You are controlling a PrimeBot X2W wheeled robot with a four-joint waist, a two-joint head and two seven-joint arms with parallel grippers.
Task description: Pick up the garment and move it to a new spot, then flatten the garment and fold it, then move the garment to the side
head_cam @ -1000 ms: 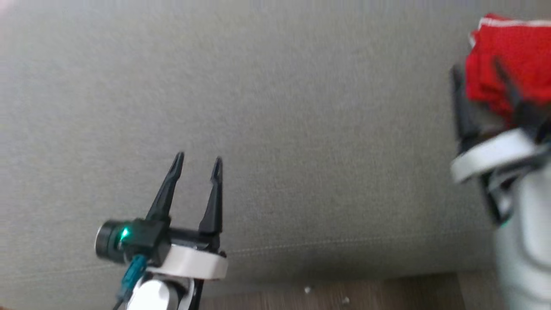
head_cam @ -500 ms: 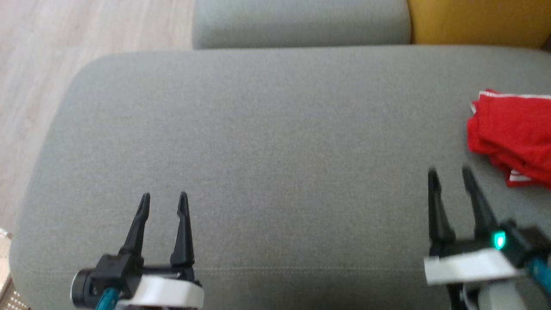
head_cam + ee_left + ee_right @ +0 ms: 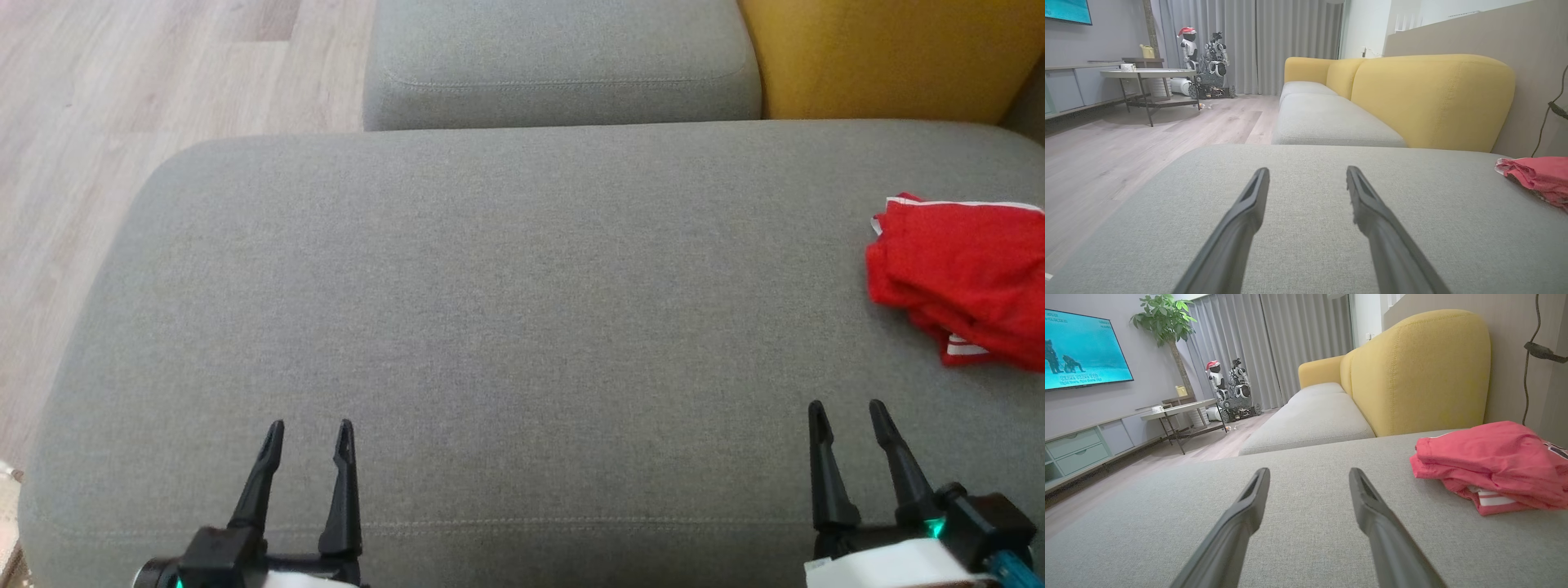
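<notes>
Seemingly done: folded garment at the side, both grippers free

The red garment (image 3: 955,278) lies as a compact, layered bundle near the right end of the grey seat cushion (image 3: 506,310), not far from the yellow backrest (image 3: 865,57). White trim shows along its edges. It looks folded rather than crumpled, and it sits off the wide middle of the cushion, so I judge that this place is the "side" the task asks for.

The left gripper (image 3: 311,426) hovers over the front edge of the cushion at the left, well apart from the garment. Its two fingers are spread wide with nothing between them. The right gripper (image 3: 846,406) is at the front right, near the garment but not touching it, also wide open and empty. Both point forward and low over the fabric. This looks like a rest pose, with the arms clear of the folds. If the bundle needs more handling, the right gripper is the nearer one.
</notes>
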